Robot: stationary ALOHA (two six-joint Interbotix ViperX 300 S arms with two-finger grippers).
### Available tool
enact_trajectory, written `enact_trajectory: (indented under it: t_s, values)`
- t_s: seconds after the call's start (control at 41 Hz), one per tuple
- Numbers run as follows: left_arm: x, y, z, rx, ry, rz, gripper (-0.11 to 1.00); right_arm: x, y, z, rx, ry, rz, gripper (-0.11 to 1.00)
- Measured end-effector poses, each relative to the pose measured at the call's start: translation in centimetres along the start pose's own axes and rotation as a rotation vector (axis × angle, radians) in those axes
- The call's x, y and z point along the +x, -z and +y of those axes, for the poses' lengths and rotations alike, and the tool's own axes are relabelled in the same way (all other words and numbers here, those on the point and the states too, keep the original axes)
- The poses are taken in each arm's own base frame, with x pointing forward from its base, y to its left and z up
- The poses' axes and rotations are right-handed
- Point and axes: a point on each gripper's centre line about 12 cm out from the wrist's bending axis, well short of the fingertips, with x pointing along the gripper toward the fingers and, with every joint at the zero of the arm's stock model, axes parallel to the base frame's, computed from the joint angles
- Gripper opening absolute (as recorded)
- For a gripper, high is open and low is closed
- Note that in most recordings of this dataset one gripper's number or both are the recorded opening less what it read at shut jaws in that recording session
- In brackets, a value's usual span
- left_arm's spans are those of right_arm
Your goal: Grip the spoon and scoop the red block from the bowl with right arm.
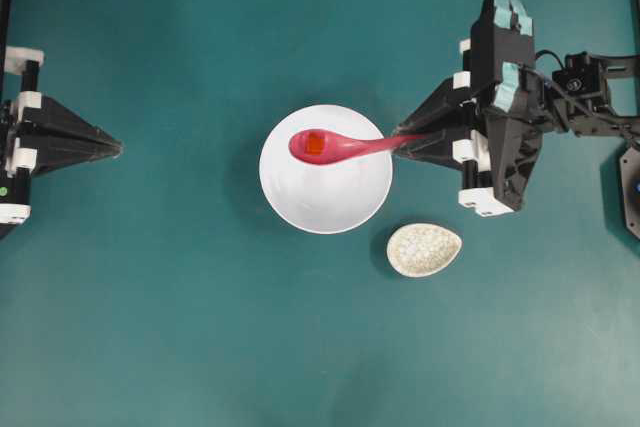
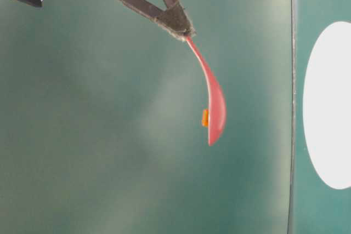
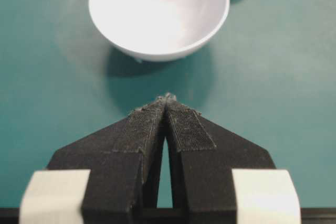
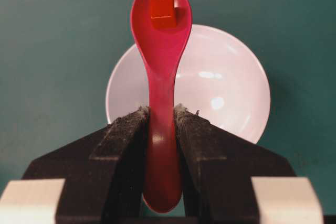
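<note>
I have the right gripper (image 1: 400, 144) clamped on the handle of the spoon (image 1: 335, 146), both jaws pressed against the handle's sides and held apart only by its width. The wrist view shows the handle end sticking back between the fingers (image 4: 122, 145), while the scoop reaches out ahead of the tips. The red block (image 1: 314, 144) sits in that scoop, toward its far end, well forward of the fingertips. From above, the scoop hangs over the upper-left part of the bowl (image 1: 325, 197), and the handle crosses the bowl's upper-right rim to meet my gripper just outside it. The side view shows the spoon lifted clear in the air, the block resting on its hollow face. The bowl stands near the middle of the table (image 1: 180, 327). A speckled cream spoon rest (image 1: 424, 249) lies just beside the bowl's lower-right rim. My left gripper (image 1: 118, 147) is by the table's left edge, well apart from the bowl, its jaws brought together at the tips and holding nothing.
</note>
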Motion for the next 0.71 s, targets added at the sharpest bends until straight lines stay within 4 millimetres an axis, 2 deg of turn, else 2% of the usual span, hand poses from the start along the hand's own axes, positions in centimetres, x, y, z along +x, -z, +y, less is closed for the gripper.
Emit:
enact_trajectory:
  t_s: [0.708]
  values:
    - [-0.12, -0.1, -0.58, 0.009, 0.029, -0.007, -0.01, 0.0, 0.0, 0.0, -0.001, 0.0, 0.0, 0.24]
